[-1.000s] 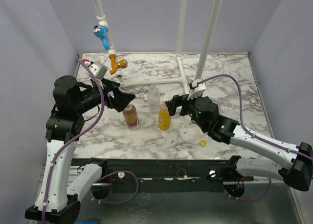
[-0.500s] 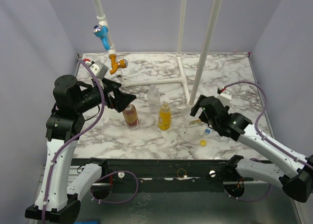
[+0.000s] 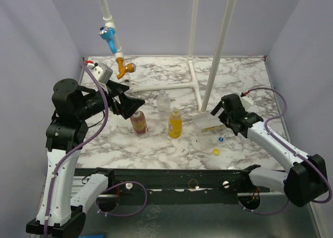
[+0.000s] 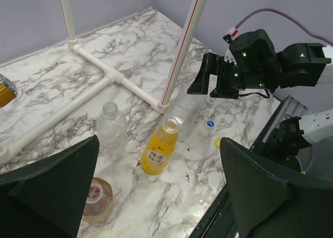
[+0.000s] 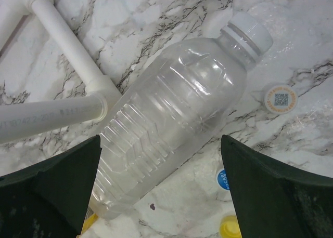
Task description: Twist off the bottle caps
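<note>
The left pincer (image 4: 158,139) has its two fingers wide apart and grips nothing. It hangs over the group of standing bottles, and in the top view its tips are just above the brown bottle (image 3: 138,122).

Three bottles stand upright near the middle of the marble table (image 3: 250,77). They are the brown bottle, the slim clear bottle (image 4: 112,131) behind it, and the yellow-orange bottle (image 4: 158,149) to the right of it. In the left wrist view the mouths of the slim clear bottle and the yellow-orange bottle are open. The brown bottle seems open too, but we see it less well.

The wider clear bottle (image 5: 171,118) lies on its side to the right of the yellow-orange bottle, close to the white pipe (image 5: 67,45). Its white screw cap (image 5: 251,30) sits on the neck.

The right pincer (image 5: 161,139) is above this lying bottle with its fingers apart, over the bottle's neck end. We cannot tell if they touch it.

Three loose caps lie on the table near the lying bottle. The flat white cap (image 5: 280,97) has a printed code and is just beside the neck. The blue-and-white cap (image 5: 223,179) and the yellow cap (image 5: 230,227) lie further along the bottle's side.
</note>
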Controlling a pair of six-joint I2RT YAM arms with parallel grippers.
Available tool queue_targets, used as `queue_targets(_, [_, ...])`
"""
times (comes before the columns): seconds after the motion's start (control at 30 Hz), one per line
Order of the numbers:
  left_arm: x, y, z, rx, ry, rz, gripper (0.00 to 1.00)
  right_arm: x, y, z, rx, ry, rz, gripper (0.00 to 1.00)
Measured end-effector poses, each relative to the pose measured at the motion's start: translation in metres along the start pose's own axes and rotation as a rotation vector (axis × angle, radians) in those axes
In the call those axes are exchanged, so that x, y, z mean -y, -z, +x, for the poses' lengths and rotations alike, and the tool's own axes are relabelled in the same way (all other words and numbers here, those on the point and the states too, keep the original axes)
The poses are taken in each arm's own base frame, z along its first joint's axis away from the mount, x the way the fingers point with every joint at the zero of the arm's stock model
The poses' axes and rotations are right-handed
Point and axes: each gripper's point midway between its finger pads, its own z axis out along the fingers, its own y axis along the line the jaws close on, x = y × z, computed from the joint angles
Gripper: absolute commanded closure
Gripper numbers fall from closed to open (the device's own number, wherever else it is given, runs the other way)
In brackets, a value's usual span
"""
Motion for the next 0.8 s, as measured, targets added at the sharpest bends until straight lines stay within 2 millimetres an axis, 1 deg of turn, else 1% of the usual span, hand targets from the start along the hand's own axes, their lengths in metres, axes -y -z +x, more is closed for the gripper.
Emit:
queue_targets(0.17, [0.003, 0.001, -0.002, 0.005, -0.006, 0.011, 0.01, 0.01, -0.019, 0.005, -0.007, -0.062, 0.048, 0.0])
queue_targets(0.23, [0.004, 0.001, -0.002, 0.004, -0.005, 0.018, 0.01, 0.018, -0.027, 0.002, -0.009, -0.086, 0.084, 0.0])
queue_targets(0.3, [0.006, 0.001, -0.002, 0.003, -0.002, 0.025, 0.01, 0.032, -0.036, -0.006, -0.009, -0.133, 0.128, 0.0])
queue_targets(0.4, [0.007, 0.001, -0.002, 0.002, 0.002, 0.034, 0.01, 0.057, -0.046, -0.027, 0.007, -0.222, 0.182, 0.0])
queue_targets(0.47, [0.009, 0.001, -0.002, 0.001, 0.006, 0.04, 0.01, 0.073, -0.05, -0.04, 0.02, -0.264, 0.211, 0.0])
queue_targets(0.57, [0.011, 0.001, -0.001, -0.001, 0.013, 0.051, 0.01, 0.089, -0.053, -0.051, 0.033, -0.292, 0.242, 0.0])
queue_targets(0.7, [0.011, 0.001, 0.0, 0.0, 0.021, 0.057, 0.01, 0.084, -0.062, -0.052, 0.006, -0.29, 0.232, 0.0])
queue_targets(0.8, [0.012, 0.0, 0.002, -0.002, 0.029, 0.061, 0.01, 0.08, -0.072, -0.044, -0.037, -0.292, 0.223, 0.0])
